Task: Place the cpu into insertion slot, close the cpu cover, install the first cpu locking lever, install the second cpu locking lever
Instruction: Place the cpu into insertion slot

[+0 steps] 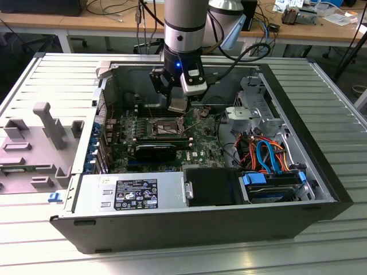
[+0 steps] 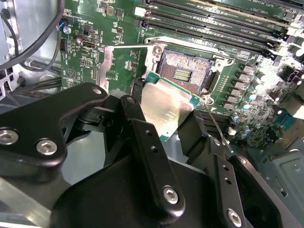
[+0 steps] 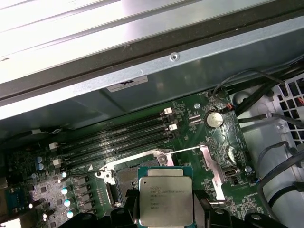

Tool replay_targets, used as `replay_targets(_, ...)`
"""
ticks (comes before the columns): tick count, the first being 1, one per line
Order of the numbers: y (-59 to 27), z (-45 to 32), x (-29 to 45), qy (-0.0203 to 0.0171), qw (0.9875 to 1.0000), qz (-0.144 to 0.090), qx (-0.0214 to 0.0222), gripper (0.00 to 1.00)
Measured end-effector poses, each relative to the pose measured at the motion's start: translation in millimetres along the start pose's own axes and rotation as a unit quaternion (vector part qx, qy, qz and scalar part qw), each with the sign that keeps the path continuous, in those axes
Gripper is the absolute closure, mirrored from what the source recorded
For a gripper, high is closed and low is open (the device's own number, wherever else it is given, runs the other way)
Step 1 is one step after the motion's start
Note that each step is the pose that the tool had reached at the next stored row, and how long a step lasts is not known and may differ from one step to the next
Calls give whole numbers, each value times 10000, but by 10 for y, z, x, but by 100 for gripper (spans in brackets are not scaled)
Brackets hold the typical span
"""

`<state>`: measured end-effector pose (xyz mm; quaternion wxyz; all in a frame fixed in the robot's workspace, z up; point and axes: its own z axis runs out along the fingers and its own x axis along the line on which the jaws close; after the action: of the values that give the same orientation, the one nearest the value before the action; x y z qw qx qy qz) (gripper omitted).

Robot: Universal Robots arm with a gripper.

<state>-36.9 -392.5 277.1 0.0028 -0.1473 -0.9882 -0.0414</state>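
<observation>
My gripper (image 1: 179,102) hangs inside the open computer case (image 1: 86,229), shut on the cpu (image 1: 178,105), a flat silver-topped square chip. Both wrist views show the cpu (image 2: 164,107) (image 3: 165,199) clamped by its edges between the black fingers (image 2: 137,121), tilted and raised just off the insertion slot (image 2: 187,71) (image 3: 118,183). The slot (image 1: 162,127) lies bare, its contact field showing. A silver plate (image 2: 105,66) (image 3: 212,168) standing beside the slot looks like the cpu cover swung open. Two thin wire levers (image 2: 128,46) (image 2: 219,129) stick out, unlatched.
Memory slots (image 3: 118,137) run along one side of the socket. A power supply (image 1: 132,195) and a blue-handled drive bay (image 1: 269,183) fill the case's front, with orange and blue cables (image 1: 264,152) behind the bay. A grey fixture (image 1: 46,132) stands at the exterior view's left.
</observation>
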Motion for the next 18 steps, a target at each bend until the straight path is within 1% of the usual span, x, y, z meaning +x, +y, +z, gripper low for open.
replay_targets(18,0,0,0,-17,9998,180,6,46)
